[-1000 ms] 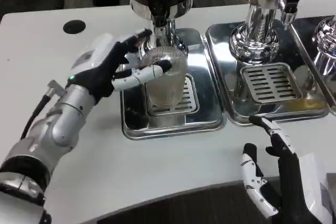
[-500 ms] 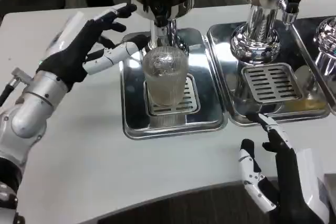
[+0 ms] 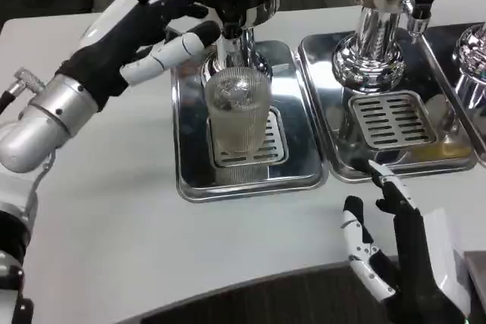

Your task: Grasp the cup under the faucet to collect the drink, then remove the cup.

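Left robot hand raised, fingers spread, empty; right robot hand low, open, upturned.

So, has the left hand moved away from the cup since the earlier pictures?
Yes. The left hand let go of the cup and rose up toward the faucet, while the cup stays on the tray.

Ribbed clear cup upright on drip tray beneath faucet; left hand spread beside faucet, holding nothing; right hand spread over tabletop.
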